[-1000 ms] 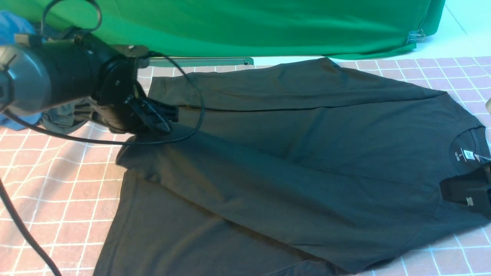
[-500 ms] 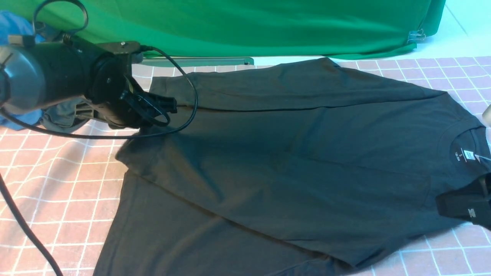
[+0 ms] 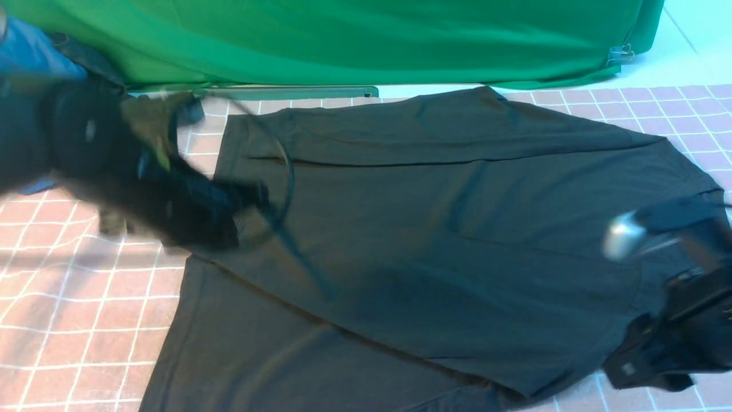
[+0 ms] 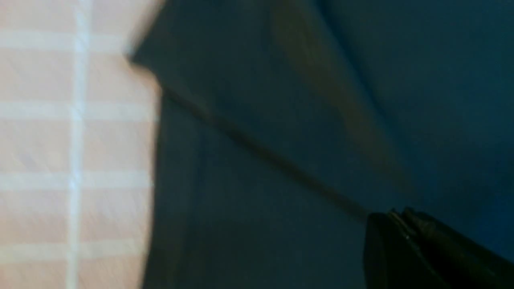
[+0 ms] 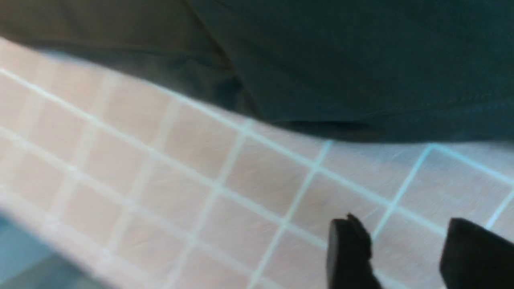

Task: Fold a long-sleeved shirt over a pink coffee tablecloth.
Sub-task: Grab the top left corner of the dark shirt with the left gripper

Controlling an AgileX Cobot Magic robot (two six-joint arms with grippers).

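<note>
the large black soft-knit long-sleeved shirt (image 3: 429,229) lies spread flat on the dusty-pink, white-gridded tablecloth (image 3: 86,297). the left gripper (image 4: 397,218) has its jaws pressed together over the shirt's fabric, with nothing visibly pinched. the right gripper (image 5: 405,245) stands parted and empty over bare tablecloth, near the shirt's edge.

The long-sleeved shirt (image 3: 434,229) lay spread on the tablecloth (image 3: 86,320), reaching from near its far edge to its near edge; the collar end pointed to the right edge, the hem end to the left; one layer lay folded slantwise over the rest. Behind the tablecloth's far edge hung a backdrop cloth (image 3: 372,40); a bundled garment (image 3: 28,51) sat by the far left corner. The left gripper (image 3: 251,197) hung over the shirt's left end; the right gripper (image 5: 401,241) stood over bare tablecloth, just beside the shirt's near right edge.
</note>
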